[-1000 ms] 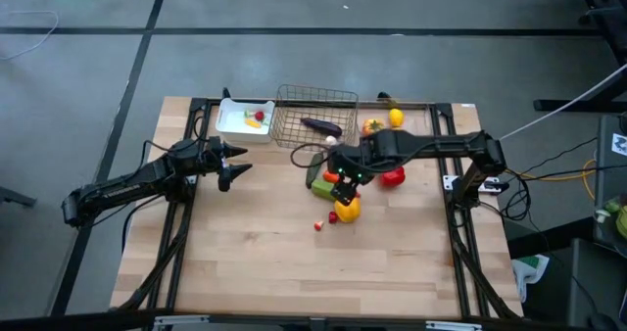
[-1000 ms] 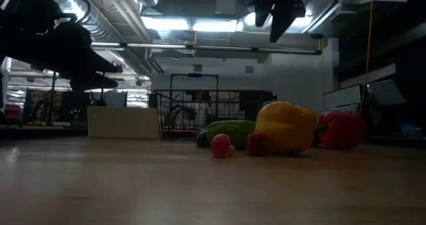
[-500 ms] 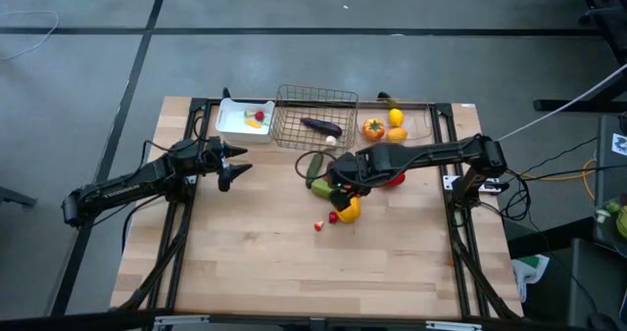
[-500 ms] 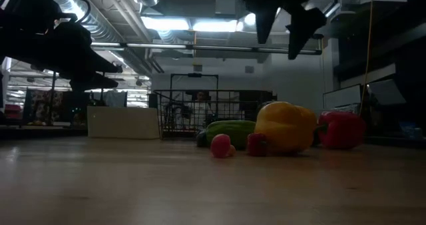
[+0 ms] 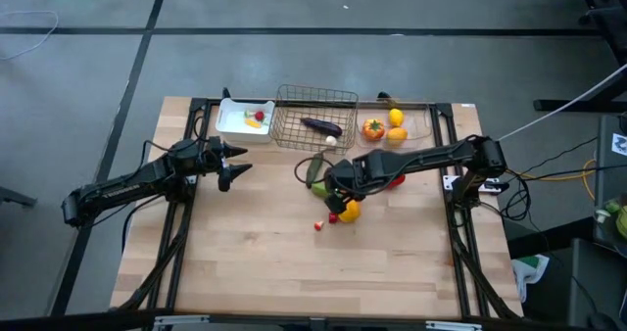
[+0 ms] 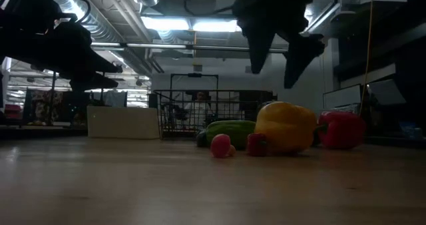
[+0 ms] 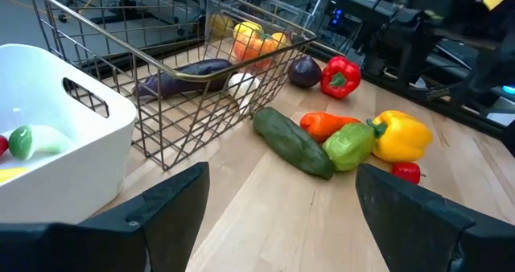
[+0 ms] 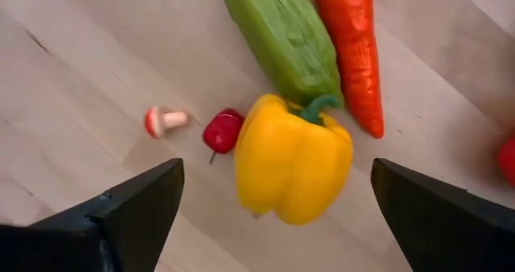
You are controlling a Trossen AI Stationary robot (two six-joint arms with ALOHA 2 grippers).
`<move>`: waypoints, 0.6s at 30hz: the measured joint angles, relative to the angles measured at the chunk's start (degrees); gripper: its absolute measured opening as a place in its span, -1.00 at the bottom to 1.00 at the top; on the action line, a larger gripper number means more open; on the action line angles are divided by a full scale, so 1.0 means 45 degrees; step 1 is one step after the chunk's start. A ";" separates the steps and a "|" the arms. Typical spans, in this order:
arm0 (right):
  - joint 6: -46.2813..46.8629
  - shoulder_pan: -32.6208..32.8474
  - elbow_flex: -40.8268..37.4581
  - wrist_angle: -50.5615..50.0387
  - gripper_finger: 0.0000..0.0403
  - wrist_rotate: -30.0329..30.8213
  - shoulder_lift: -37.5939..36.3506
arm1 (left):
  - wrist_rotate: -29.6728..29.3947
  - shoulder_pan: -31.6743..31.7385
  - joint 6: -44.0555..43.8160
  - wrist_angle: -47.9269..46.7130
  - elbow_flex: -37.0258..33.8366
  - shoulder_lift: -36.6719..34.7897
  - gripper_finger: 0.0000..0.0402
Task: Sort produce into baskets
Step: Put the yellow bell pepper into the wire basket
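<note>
A yellow pepper (image 8: 294,155) lies on the table beside a light green piece (image 8: 282,35), a carrot (image 8: 350,47), a tiny red piece (image 8: 221,129) and a small mushroom (image 8: 165,121). My right gripper (image 8: 278,175) is open and hangs above the yellow pepper (image 5: 350,211), one finger on either side, touching nothing; it also shows in the low view (image 6: 276,55). My left gripper (image 5: 240,163) is open and empty, raised at the table's left, near the white tray (image 5: 235,125). The wire basket (image 5: 315,116) holds an eggplant (image 7: 185,75).
A dark cucumber (image 7: 294,143), a red pepper (image 7: 342,75) and a purple onion (image 7: 304,71) lie by the wire basket. The clear bin (image 5: 416,125) at the back right holds a tomato and lemons. The white tray holds small pieces. Bare wood lies toward the near edge.
My right gripper has come down toward the yellow pepper and a little toward the table's near edge. In the low view its fingertips stand farther apart than a second ago. The produce and my left arm have kept still.
</note>
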 joint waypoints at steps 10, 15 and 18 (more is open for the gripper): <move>0.0115 0.0000 -0.1317 0.0874 0.98 -0.0057 0.0000 | 0.0000 0.0002 0.0000 0.0000 0.0000 0.0000 0.54; 0.0139 0.0000 -0.1802 0.1382 0.98 -0.0184 0.0000 | 0.0000 0.0000 0.0000 0.0000 0.0000 0.0000 0.54; 0.0144 0.0000 -0.2068 0.1901 0.98 -0.0282 0.0000 | 0.0000 0.0000 0.0000 0.0000 0.0000 0.0000 0.54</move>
